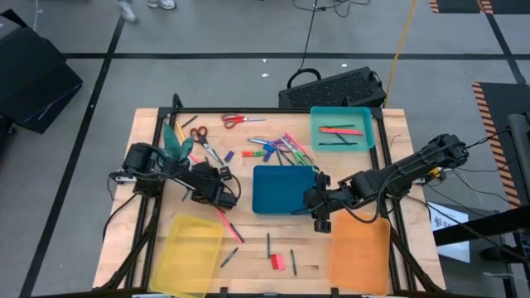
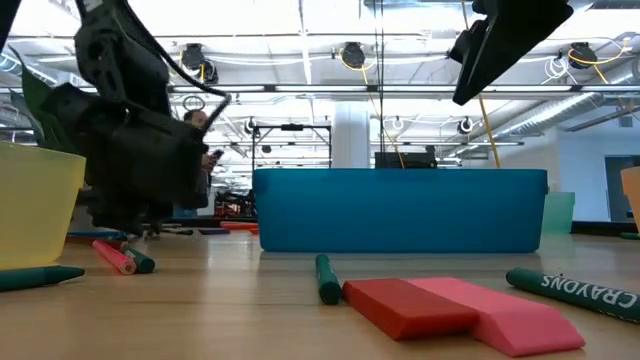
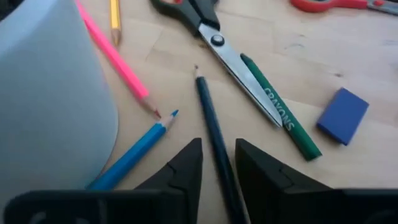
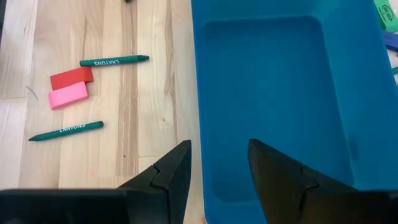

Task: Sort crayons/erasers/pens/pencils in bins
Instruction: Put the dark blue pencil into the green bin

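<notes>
meanwhile the right gripper (image 4: 217,168) hovered with fingers apart and empty over the dark blue bin's (image 1: 281,189) near rim, seemingly facing the red eraser (image 4: 71,78) and pink eraser (image 4: 68,94), matte blocks touching near the table's front edge. left gripper (image 3: 217,165), fingers slightly apart, straddled a slim dark pencil (image 3: 211,121).

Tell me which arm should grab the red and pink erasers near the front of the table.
Right. The right gripper hangs open by the blue bin, nearer the red eraser and pink eraser; the left gripper straddles a dark pencil.
</notes>
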You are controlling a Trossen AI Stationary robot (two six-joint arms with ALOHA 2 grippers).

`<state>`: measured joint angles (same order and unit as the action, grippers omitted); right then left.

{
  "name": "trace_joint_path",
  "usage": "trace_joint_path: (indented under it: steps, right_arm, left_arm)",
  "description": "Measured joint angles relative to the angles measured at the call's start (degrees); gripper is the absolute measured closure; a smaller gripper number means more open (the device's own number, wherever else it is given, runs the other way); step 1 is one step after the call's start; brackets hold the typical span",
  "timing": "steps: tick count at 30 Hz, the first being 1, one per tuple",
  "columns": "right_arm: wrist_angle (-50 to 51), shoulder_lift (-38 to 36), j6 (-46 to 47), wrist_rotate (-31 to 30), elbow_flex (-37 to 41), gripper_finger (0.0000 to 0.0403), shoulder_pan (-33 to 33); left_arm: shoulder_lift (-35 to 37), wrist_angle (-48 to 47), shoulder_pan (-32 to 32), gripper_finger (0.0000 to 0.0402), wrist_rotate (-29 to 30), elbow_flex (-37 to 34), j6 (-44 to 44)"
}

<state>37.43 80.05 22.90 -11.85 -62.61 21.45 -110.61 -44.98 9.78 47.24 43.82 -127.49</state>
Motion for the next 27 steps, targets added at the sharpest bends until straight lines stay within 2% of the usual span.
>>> trace_joint_path:
  steps: [3, 10, 21, 27]
  right_arm:
    - [0.01, 0.00, 0.00, 0.00, 0.00, 0.0252, -0.11]
    - [-0.24, 0.00, -0.14, 0.04, 0.00, 0.0252, -0.92]
    - [-0.64, 0.00, -1.07, 0.10, 0.00, 0.0252, -1.14]
    - [-0.62, 0.00, -1.07, 0.42, 0.00, 0.0252, -1.14]
  left_arm:
    - [-2.97, -1.88, -0.07, 0.0316, 0.86, 1.91, -0.40]
    - [-6.25, -8.84, -2.42, 0.0334, -1.59, 6.89, -0.93]
    - [-6.29, -9.39, -3.28, 0.0317, -2.69, 7.25, 0.34]
    - [-6.29, -8.55, -3.28, 0.0364, -2.17, 6.71, 1.04]
